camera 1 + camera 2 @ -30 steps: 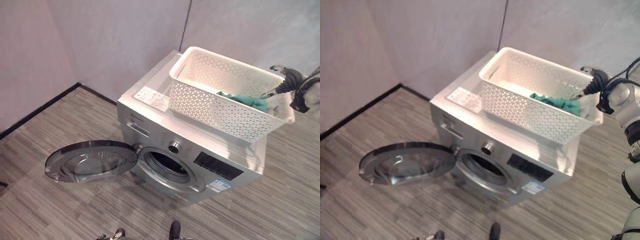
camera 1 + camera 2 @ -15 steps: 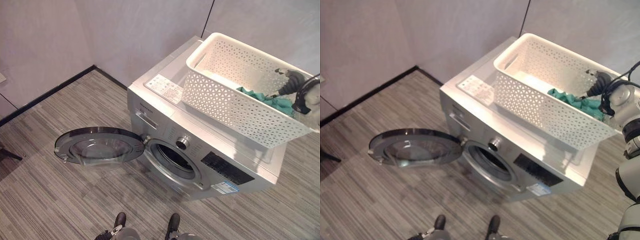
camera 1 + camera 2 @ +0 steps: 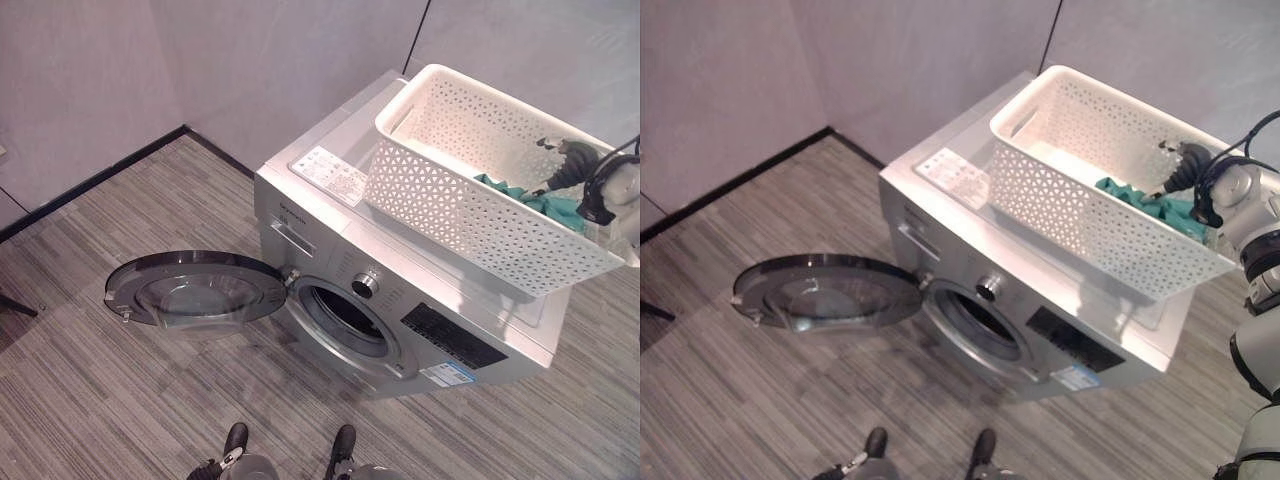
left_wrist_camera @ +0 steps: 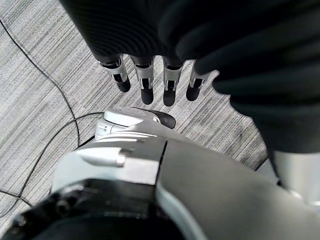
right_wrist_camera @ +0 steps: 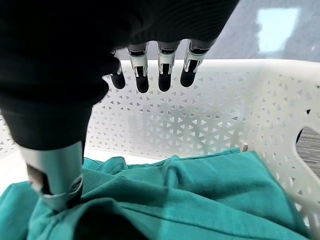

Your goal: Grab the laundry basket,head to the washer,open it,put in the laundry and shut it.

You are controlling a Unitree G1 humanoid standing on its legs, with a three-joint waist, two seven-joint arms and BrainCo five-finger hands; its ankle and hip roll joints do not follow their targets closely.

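Currently logged, item by item.

Washer: silver front-loader in the corner of the room; round door swung fully open to the robot's left, drum opening exposed. Opening step judged complete.

Laundry basket: white perforated plastic, standing on the washer's top, its near long side set back from the front edge and its right end near the washer's right side.

Laundry: teal cloth lying in the right end of the basket, none in the drum.

Right hand: inside the basket above the cloth, fingers straight and spread, thumb tip resting down on a fold; nothing pinched. Step in hand judged to be the pick-up of the cloth.

Left hand: hanging low over the striped floor, fingers relaxed, holding nothing.

Risks, as judgement:
- Thumb presses on the cloth with the fingers clear above it; closing from there may catch only a thin fold, and the garment could slip out over the floor on the way to the drum.
- Basket's right end is near the washer's edge; a downward or sideways push while grasping could tip or slide it off the washer.
- Trailing cloth could snag on the basket rim during the lift and drag the basket along.
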